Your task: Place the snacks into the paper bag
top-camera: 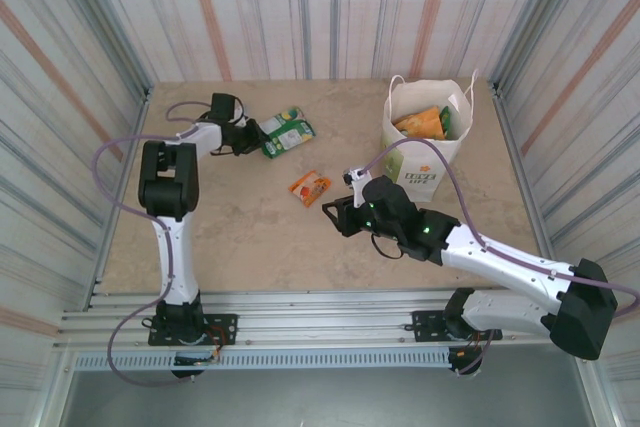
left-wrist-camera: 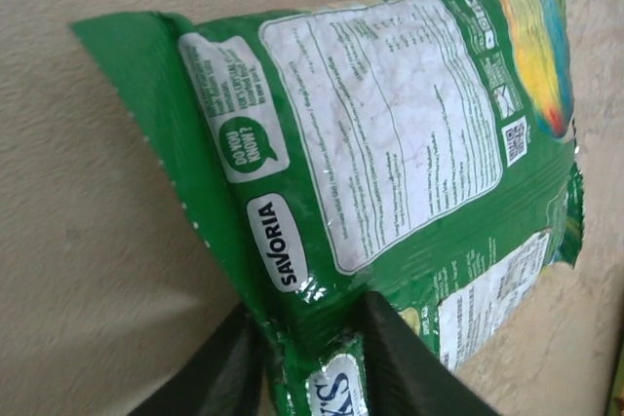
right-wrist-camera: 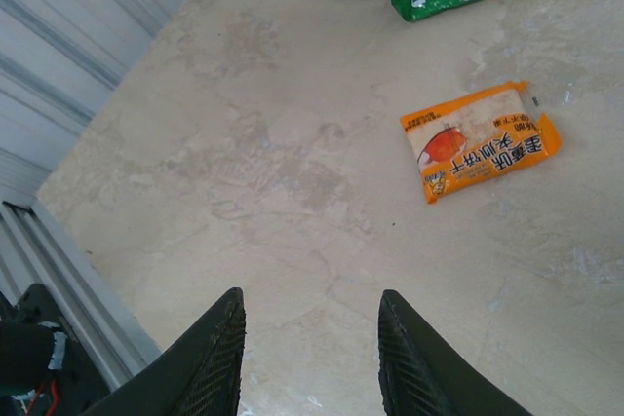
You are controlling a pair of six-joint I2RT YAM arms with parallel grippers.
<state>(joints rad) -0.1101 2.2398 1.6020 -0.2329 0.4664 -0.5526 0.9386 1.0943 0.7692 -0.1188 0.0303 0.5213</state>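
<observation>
Left gripper (left-wrist-camera: 310, 338) has the green packet (top-camera: 287, 132), right gripper (right-wrist-camera: 310, 338) is just open
Back left on the worktop (top-camera: 230, 237), the left gripper is pinched on one end of the green packet, which lies flat. Just in front of it an orange packet (top-camera: 310, 188) sits mid-worktop. The right gripper hovers near that one, fingers apart, nothing between them. Far right, the white paper bag (top-camera: 428, 175) stands upright with a few packets (top-camera: 420, 122) inside

The green packet (left-wrist-camera: 390, 192) reads "SAVORIA" on a white oval, "DO YOU KNOW?" in a speech bubble and "X'S" at its near end. The orange packet (right-wrist-camera: 483, 140) bears large Chinese characters.
</observation>
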